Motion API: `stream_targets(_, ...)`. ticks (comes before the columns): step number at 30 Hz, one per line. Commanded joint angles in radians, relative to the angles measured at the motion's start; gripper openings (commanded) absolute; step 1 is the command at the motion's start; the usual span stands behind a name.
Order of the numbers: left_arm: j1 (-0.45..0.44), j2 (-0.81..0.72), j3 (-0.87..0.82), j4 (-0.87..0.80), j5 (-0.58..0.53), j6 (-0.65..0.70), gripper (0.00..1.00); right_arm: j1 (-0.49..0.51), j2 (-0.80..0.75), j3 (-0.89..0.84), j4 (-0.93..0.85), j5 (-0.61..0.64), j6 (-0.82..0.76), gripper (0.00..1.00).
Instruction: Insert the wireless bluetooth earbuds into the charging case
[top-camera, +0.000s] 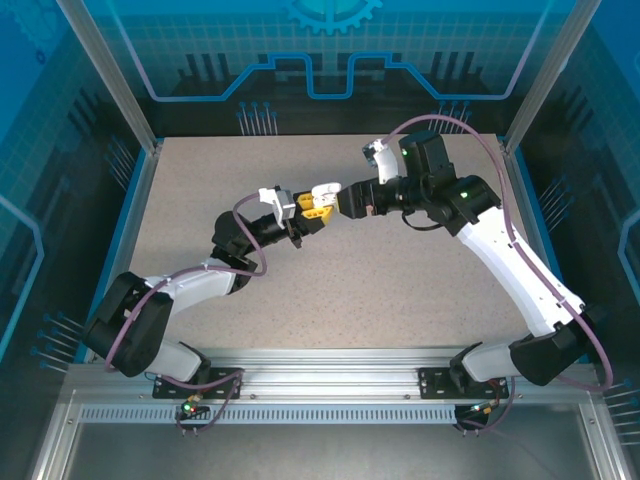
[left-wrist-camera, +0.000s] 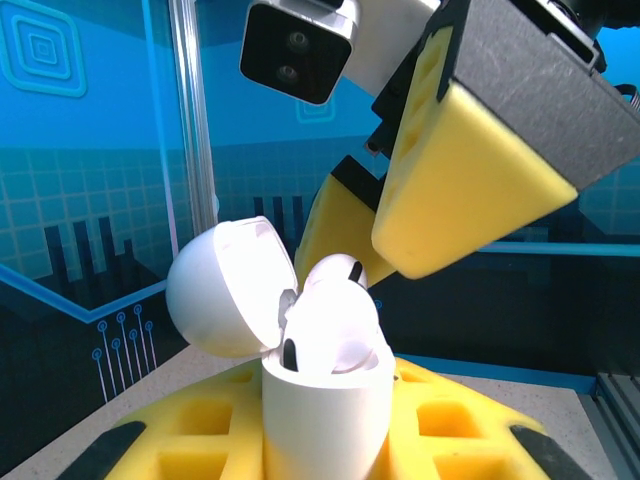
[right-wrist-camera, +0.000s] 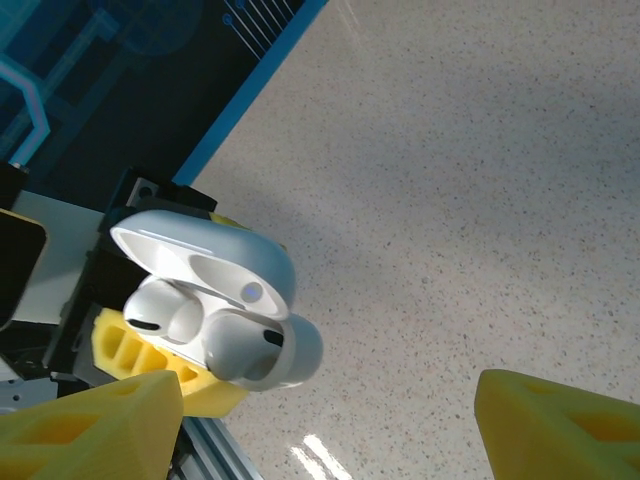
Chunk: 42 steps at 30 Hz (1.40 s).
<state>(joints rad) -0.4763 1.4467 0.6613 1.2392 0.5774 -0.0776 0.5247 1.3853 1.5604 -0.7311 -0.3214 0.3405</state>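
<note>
So the left pincer is pinching the bottom of the white charging case, holding it up off the bench roughly over the middle. The lid is flipped open. Two white earbuds are in the case, but they look a bit proud to me, not fully seated. The right pincer hangs right over them, spread wide. My worry is that an off-centre poke tips a bud out or twists the case in that low grip. Bumping the lid could also snap it down on a half-seated bud.
</note>
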Motion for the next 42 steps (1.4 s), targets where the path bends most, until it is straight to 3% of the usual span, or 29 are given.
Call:
stream_targets(1, -0.008, 0.004, 0.025, 0.026, 0.007, -0.001, 0.0, 0.013, 0.01, 0.043, 0.033, -0.018, 0.012, 0.78)
stream_targets(18, -0.009, -0.013, 0.023, 0.021, -0.008, 0.006, 0.0, -0.031, 0.035, 0.034, 0.01, -0.014, 0.001, 0.76)
stream_targets(27, -0.009, -0.009, 0.021, 0.019, -0.013, 0.005, 0.0, -0.035, 0.013, 0.056, 0.047, -0.119, 0.008, 0.78)
stream_targets(33, -0.009, -0.011, 0.02, 0.015, -0.01, 0.005, 0.0, -0.061, 0.007, 0.106, 0.083, -0.105, 0.043, 0.77)
stream_targets(37, -0.01, -0.009, 0.022, 0.015, -0.007, 0.003, 0.0, -0.067, 0.102, 0.232, 0.016, -0.075, 0.042, 0.68)
stream_targets(42, -0.016, 0.0, 0.028, 0.013, -0.004, 0.004, 0.0, -0.065, 0.254, 0.418, -0.086, -0.065, 0.019, 0.45)
